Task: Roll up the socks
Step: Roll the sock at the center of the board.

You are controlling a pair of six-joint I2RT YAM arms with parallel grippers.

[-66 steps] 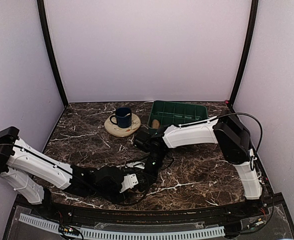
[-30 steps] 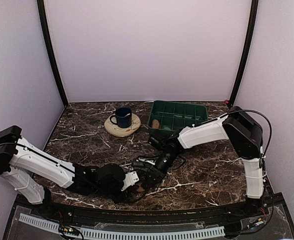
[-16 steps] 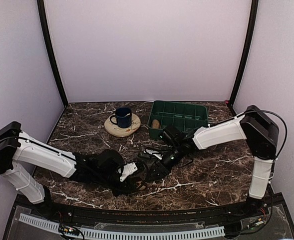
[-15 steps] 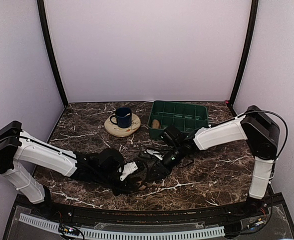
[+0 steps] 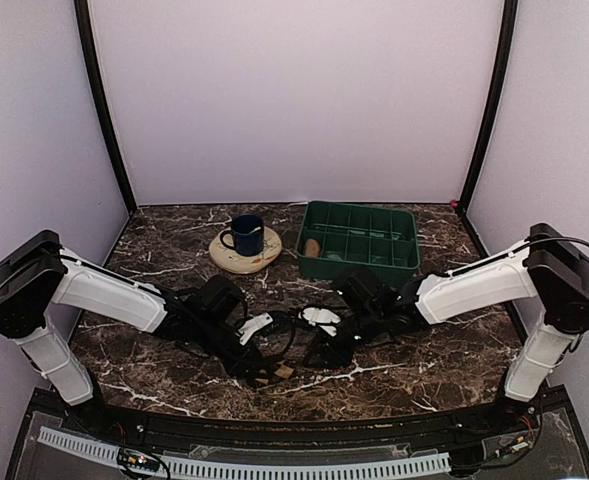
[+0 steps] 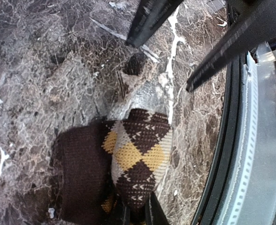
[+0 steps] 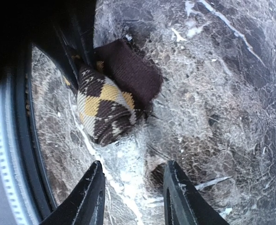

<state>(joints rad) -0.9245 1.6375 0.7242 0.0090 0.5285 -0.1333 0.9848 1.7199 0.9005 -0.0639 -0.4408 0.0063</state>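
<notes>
Front rim of the marble table (image 5: 454, 350) is the main risk: the argyle sock (image 6: 128, 159) lies right by it as a roll w/ only the left gripper clamping it, so a nudge could unroll it or push it off. Left gripper (image 6: 159, 65), nearly closed, & right gripper (image 7: 134, 166), fingers apart, are crowded close, so they may clash. Tan sock (image 5: 312, 247) looks to be in the green bin (image 5: 404, 262).
</notes>
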